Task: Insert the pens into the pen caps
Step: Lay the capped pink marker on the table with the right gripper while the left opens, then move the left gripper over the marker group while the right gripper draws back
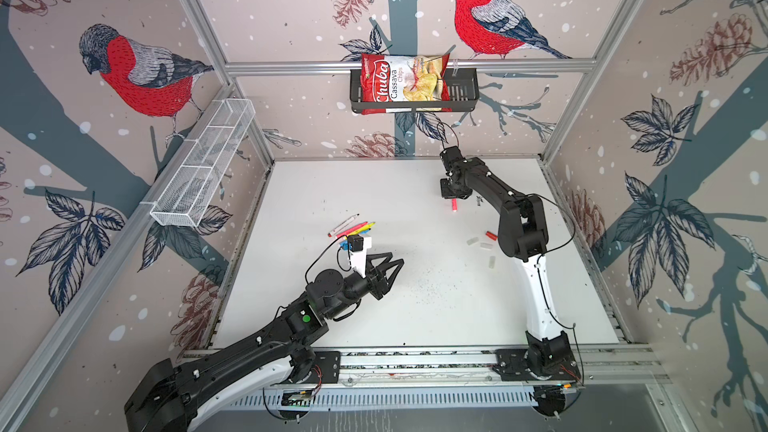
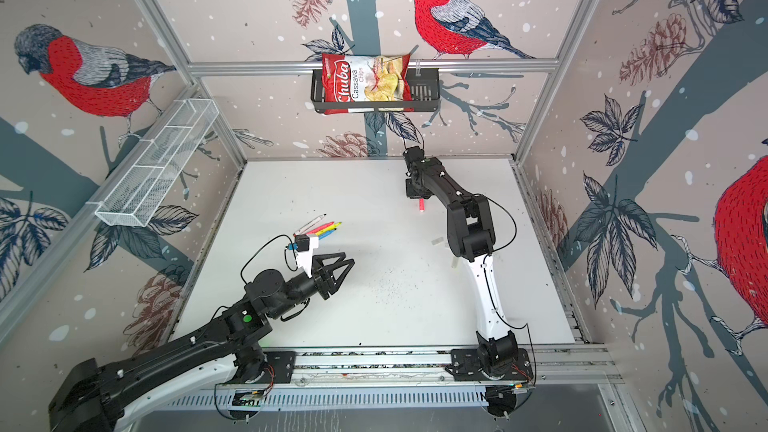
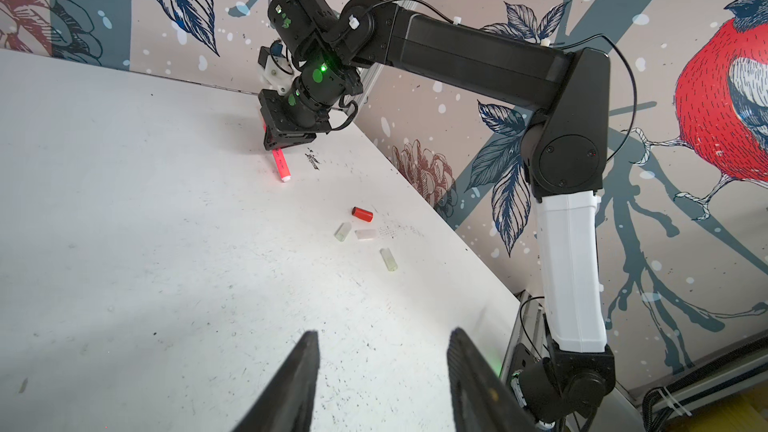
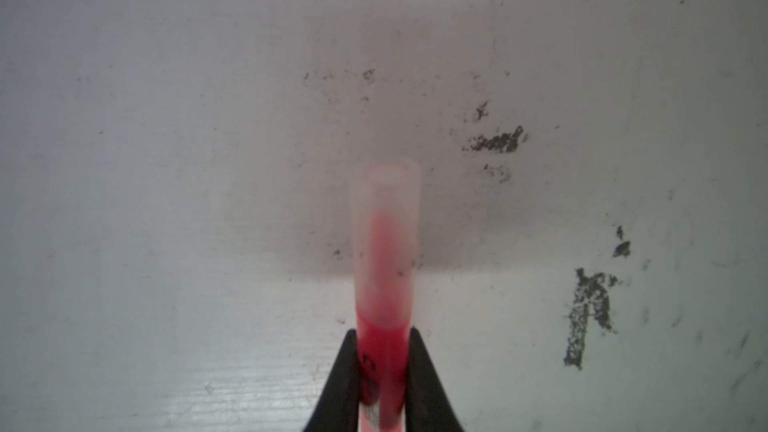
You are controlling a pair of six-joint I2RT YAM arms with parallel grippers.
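My right gripper is shut on a pink pen near the back of the table. A translucent cap sits over the pen's tip, and the capped end points toward the back of the table. The pen also shows in both top views. My left gripper hangs open and empty over the middle left. Behind it lie a white-barrelled pen, a pink one, a yellow one and a blue one. A red cap and three translucent caps lie beside the right arm.
A black wall basket with a chips bag hangs on the back wall. A white mesh basket hangs on the left wall. Black scuff marks dot the white table.
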